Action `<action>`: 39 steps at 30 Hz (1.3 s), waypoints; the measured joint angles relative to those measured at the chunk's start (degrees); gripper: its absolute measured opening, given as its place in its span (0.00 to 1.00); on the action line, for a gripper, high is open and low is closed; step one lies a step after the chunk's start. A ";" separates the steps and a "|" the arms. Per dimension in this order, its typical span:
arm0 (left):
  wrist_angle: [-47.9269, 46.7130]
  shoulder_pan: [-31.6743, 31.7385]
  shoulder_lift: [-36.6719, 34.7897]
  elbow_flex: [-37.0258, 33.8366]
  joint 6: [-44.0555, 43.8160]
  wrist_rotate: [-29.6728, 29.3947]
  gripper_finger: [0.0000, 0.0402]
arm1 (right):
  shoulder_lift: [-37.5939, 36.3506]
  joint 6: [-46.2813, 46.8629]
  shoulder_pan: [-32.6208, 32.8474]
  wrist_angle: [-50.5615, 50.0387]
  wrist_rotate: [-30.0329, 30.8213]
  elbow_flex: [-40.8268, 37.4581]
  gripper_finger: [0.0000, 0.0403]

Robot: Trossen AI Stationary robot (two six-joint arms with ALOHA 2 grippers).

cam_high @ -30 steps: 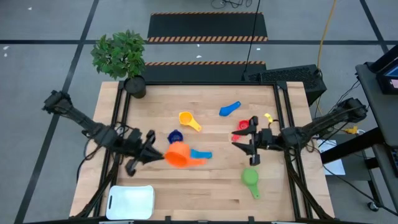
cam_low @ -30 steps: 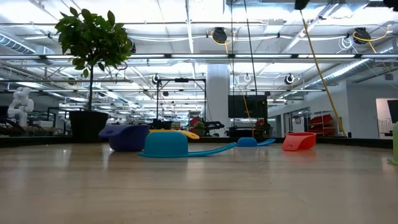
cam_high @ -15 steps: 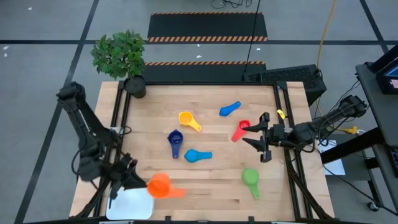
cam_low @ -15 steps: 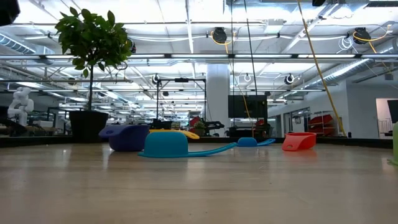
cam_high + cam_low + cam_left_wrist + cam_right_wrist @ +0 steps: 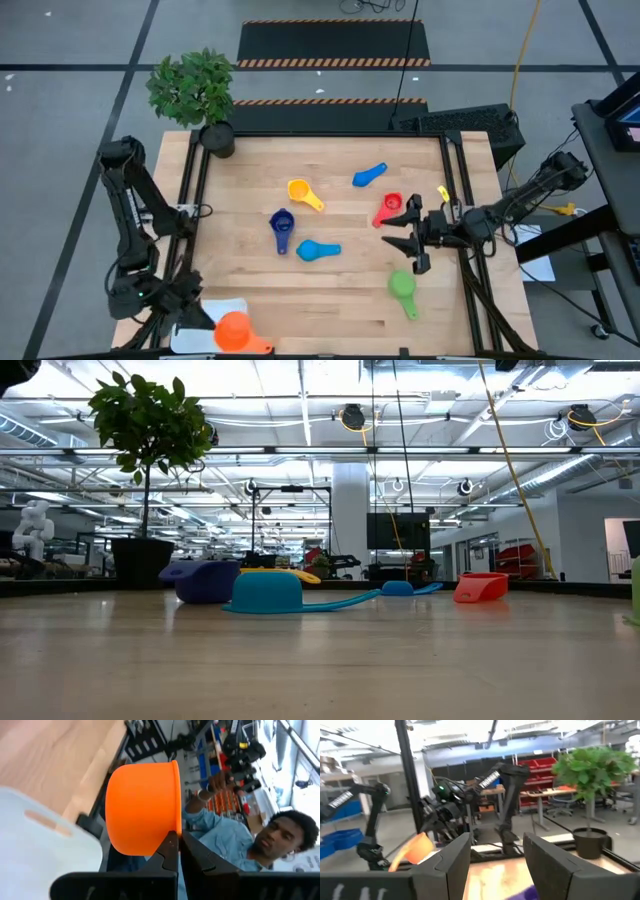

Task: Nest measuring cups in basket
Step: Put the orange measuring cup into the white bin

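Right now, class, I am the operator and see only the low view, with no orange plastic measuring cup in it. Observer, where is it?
Observer: The left claw is shut on the rim of the orange plastic measuring cup, lifted off the wood.
Operator: Is it in the basket?
Observer: Not released; it hangs open side up over the shallow white plastic basket, at the corner by the left arm's base.
Operator: And the right arm?
Observer: The right claw is open, hovering between the red plastic cup and the green plastic cup.
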 joint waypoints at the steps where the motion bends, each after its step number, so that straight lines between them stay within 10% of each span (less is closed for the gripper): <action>1: -0.62 -0.91 -0.14 0.00 -0.92 -0.02 0.00 | 1.11 0.06 0.34 1.81 0.01 0.00 0.44; 11: -11.67 -8.03 -0.50 0.00 -14.82 -0.46 0.00 | 12.82 1.01 3.28 14.66 2.73 1.99 0.44; 20: -11.93 -8.42 -2.80 0.00 -9.43 -3.93 0.01 | 39.26 -1.31 3.04 -8.54 5.70 30.59 0.45; 27: -12.11 -8.55 -6.04 0.00 -3.40 -4.22 0.01 | 57.35 -31.54 4.17 -13.35 5.87 47.45 0.46; 39: -13.44 -8.96 -7.56 0.00 -3.55 -10.43 0.01 | 75.31 -86.66 4.69 25.29 4.38 50.34 0.46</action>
